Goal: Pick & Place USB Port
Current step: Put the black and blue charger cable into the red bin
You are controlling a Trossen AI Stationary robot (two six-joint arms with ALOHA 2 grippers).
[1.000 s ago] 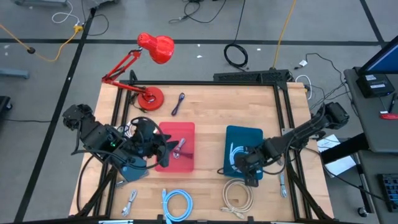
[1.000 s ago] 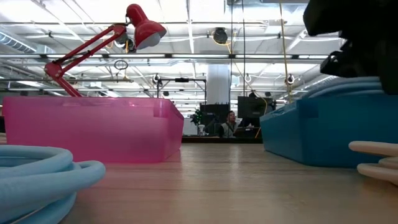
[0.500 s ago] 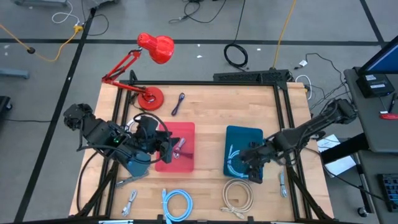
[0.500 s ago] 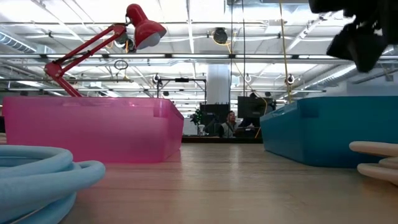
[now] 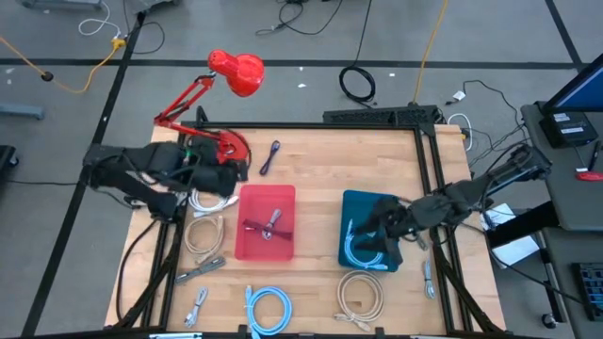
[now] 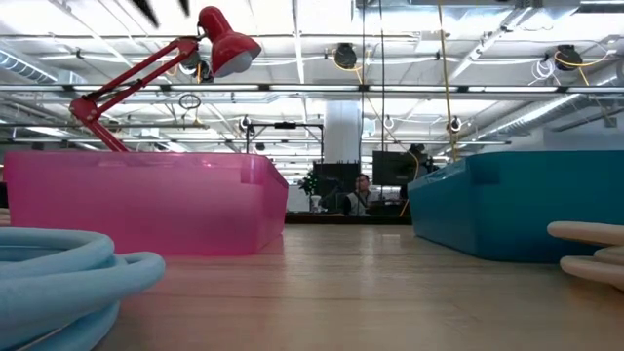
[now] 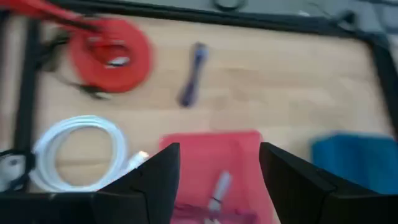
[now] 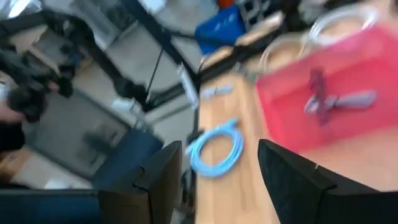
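Observation:
A light blue coiled USB cable (image 5: 360, 247) lies in the blue bin (image 5: 369, 202). My right gripper (image 5: 377, 229) (image 8: 217, 186) hangs open above that bin, tipped toward the table's left, with nothing between its fingers. The pink bin (image 5: 267, 198) (image 7: 211, 146) holds purple and grey cables (image 5: 268, 226). My left gripper (image 5: 237, 172) (image 7: 217, 186) is open and empty, above the table between the red lamp base (image 5: 226, 146) and the pink bin's far left corner. A purple cable (image 5: 271, 155) (image 7: 194, 73) lies on the wood beyond the pink bin.
A white cable coil (image 5: 203, 200) (image 7: 81, 149) and a beige one (image 5: 203, 234) lie left of the pink bin. Near the front edge lie small grey connectors (image 5: 198, 271), a blue coil (image 5: 268, 306) (image 8: 217, 149) and a beige coil (image 5: 361, 297). The red lamp (image 5: 236, 73) stands far left.
My left gripper has swung from the pink bin's left side toward the far edge and the lamp base, uncovering the white and beige coils. My right gripper has risen out of the blue bin and tipped up. The light blue cable, earlier above the bin's rim, now lies inside.

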